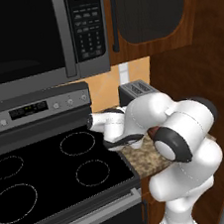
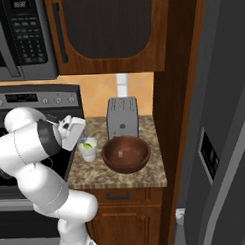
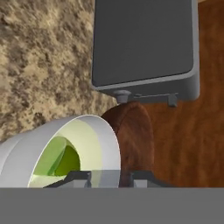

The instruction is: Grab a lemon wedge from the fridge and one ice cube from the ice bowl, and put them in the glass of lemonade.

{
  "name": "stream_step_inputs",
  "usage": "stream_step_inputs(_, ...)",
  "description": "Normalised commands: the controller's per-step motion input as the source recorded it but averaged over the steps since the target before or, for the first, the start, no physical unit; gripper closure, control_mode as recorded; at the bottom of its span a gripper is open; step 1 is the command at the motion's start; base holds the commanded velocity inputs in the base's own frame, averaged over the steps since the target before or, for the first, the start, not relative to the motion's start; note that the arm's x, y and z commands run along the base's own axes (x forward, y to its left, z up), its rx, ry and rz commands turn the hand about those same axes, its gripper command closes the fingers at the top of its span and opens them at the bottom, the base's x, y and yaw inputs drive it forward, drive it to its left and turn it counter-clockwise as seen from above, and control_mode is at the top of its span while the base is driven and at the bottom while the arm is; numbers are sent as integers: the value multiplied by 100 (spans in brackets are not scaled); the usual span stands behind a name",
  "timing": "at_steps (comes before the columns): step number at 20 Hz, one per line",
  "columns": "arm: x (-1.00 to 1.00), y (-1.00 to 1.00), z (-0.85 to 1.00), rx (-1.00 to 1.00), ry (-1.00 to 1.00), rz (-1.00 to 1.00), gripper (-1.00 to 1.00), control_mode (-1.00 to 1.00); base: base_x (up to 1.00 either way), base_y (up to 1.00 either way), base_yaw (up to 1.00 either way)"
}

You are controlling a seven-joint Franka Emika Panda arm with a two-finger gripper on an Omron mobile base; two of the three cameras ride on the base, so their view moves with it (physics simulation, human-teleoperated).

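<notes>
I take the toaster as my landmark; it stands upright at the back of the speckled stone table, against the orange tiled wall.

Directly in front of the toaster sits the ice bowl, a round dark reddish-brown bowl. From the right base view I can make out one tiny pale speck inside it, which may be an ice cube, but it is too small for me to be sure.

In front of the toaster and to its left, just beside the bowl, stands the glass of lemonade, upright, pale with yellow-green at the top. In the hand view its white rim is very close below the camera, and I see a green wedge-like shape inside the glass, which I take for the lemon wedge.

My pincer hangs just over the rim of the glass, on the side towards the stove. Its two dark tips stand a little apart, and between them I see a pale translucent block that looks held. I cannot say for certain what it is.

To the right of the toaster, past a wooden side panel, stands the fridge, grey steel with its black dispenser panel facing me. To the left of the toaster is the black stove top, with the microwave above it.
</notes>
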Motion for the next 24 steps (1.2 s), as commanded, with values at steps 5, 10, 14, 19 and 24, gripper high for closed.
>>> stream_step_inputs(5,-1,-3,-3,0,0,-1,100,-100,0,0,0)
stream_step_inputs(10,0,-1,-24,0,0,-1,100,-100,0,0,0)
stream_step_inputs(14,0,0,-19,0,0,-1,100,-100,0,0,0)
stream_step_inputs(19,-7,0,0,0,0,-1,100,-100,0,0,0)
stream_step_inputs(24,-9,0,0,0,0,-2,-100,-100,0,0,0)
